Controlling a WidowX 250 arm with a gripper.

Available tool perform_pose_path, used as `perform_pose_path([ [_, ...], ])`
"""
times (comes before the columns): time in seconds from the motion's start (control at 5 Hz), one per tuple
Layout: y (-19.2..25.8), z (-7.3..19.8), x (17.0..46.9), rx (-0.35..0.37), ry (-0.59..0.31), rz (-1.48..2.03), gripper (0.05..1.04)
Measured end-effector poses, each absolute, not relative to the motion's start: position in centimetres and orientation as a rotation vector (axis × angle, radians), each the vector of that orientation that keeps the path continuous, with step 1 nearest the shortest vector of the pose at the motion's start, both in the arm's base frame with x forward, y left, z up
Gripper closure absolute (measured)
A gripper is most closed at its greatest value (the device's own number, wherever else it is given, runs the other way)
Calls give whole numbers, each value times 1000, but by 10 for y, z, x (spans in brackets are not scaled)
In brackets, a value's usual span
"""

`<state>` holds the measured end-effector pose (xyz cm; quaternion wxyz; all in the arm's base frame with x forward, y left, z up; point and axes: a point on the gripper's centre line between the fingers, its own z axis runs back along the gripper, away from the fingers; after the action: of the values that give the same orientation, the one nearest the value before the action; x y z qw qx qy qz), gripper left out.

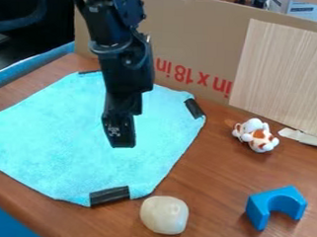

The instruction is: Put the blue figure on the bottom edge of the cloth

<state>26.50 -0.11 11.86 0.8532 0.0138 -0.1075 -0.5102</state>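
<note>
Brown table (216,222). Cardboard panel (191,35) behind, printed upside-down in red. Turquoise cloth (55,121). Black gripper (122,140) above, patterned label near tip; can't tell whether clenched or released. Blue figure (290,194) on table, right of cloth. Pale lump (165,215) nearer cloth.

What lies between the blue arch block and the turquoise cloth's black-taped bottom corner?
Camera view: a pale rounded lump beside the cloth, then bare brown tabletop to the block.

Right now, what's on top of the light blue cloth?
Black strips lie at the corners of the cloth. The hand hangs over it, and whatever lies behind the hand and arm is hidden.
</note>
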Motion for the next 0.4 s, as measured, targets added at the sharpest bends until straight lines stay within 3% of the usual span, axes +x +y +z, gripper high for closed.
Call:
perform_pose_path([
  [0.2,-2,111,265,19,-212,-1080,83],
  [0.4,-40,99,279,59,-292,-1258,83],
])
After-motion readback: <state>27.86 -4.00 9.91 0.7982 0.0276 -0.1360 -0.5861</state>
